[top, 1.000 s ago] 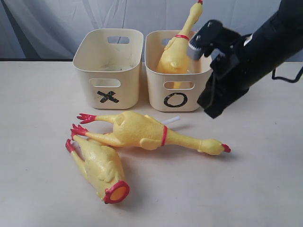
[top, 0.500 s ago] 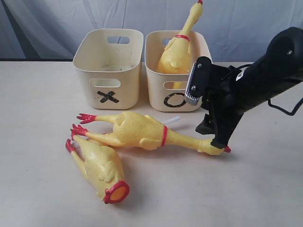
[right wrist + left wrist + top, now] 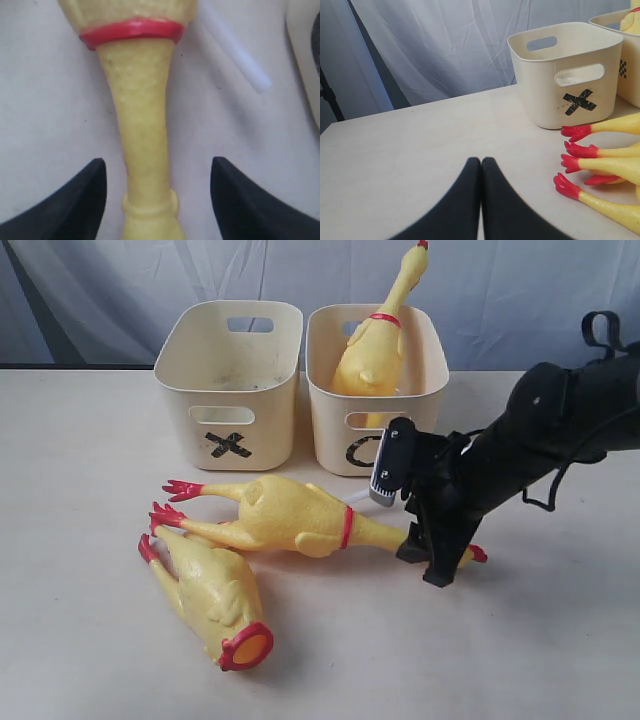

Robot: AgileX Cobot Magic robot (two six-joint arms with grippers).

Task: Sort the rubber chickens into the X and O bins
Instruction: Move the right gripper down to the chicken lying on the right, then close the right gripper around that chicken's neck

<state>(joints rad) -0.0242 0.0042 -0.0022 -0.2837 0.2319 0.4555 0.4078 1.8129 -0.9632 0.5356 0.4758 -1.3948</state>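
One whole yellow chicken [image 3: 372,350] stands in the O bin [image 3: 430,360], next to the X bin [image 3: 230,380]. A second whole chicken [image 3: 300,515] lies on the table, with a headless body [image 3: 210,595] in front of it. A white tube [image 3: 362,495] pokes out behind the lying chicken. My right gripper [image 3: 432,552] is down over that chicken's neck [image 3: 140,100], open, with one finger on each side and not touching it. The left gripper [image 3: 481,161] is shut on nothing, well above the table, left of the red feet [image 3: 575,132]; it is out of the exterior view.
The white tube [image 3: 235,50] lies close beside the neck, near the O bin's corner [image 3: 305,50]. The X bin [image 3: 570,75] stands behind the feet. A grey curtain hangs behind the table's far edge.
The right arm has come down from beside the O bin to the lying chicken's neck, its jaws now straddling it. The chickens and bins have not moved.
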